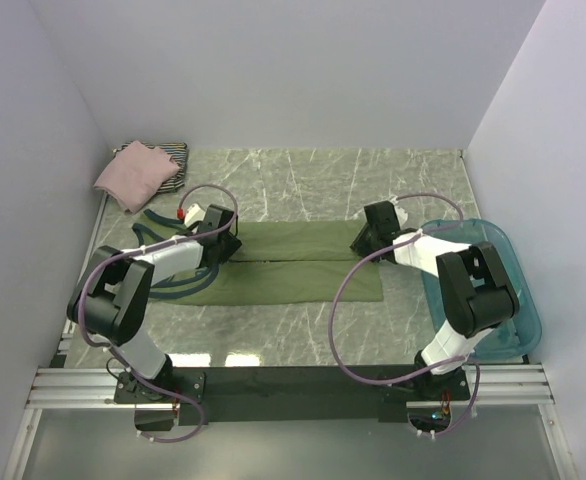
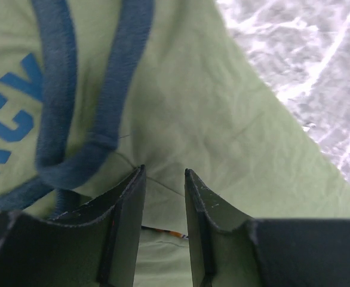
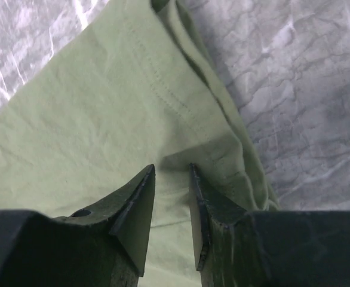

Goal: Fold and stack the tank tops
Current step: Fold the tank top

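The olive-green tank top (image 1: pixel 293 265) lies flat across the middle of the table, folded lengthwise, with its navy-trimmed straps at the left. My left gripper (image 1: pixel 223 243) is at its far left end, the jaws nearly together and closing over green cloth (image 2: pixel 181 113) beside the navy trim (image 2: pixel 103 89) and blue print. My right gripper (image 1: pixel 365 240) is at the far right end, the jaws nearly together on a fold of the cloth (image 3: pixel 103 119) near the hem. The pale pink tank top (image 1: pixel 133 175) lies folded on the striped one (image 1: pixel 178 155) in the far left corner.
A translucent teal plastic tub (image 1: pixel 493 290) stands at the right edge, under the right arm. White walls close in the table on three sides. Bare marble table (image 1: pixel 303 185) lies behind the green top and in front of it (image 3: pixel 306 89).
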### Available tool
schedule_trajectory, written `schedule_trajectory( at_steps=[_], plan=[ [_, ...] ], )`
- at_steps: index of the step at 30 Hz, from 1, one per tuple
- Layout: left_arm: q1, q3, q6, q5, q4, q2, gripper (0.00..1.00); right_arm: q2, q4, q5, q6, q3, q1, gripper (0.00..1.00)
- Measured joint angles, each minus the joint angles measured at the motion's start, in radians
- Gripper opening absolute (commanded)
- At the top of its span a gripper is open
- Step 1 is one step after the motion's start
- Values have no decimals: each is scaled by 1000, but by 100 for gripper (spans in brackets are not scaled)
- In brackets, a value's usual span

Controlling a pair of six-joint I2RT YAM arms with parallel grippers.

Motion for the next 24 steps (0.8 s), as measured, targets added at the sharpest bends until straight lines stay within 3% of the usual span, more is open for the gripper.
schedule_trajectory(
  at_steps=[15, 24],
  plan=[
    [4, 89, -55, -31, -54, 101, 36, -72, 41, -3, 54, -95, -11, 36],
    [5, 186, 25, 25, -20, 187, 35, -147, -10, 3, 54, -108, -14, 37]
  ],
)
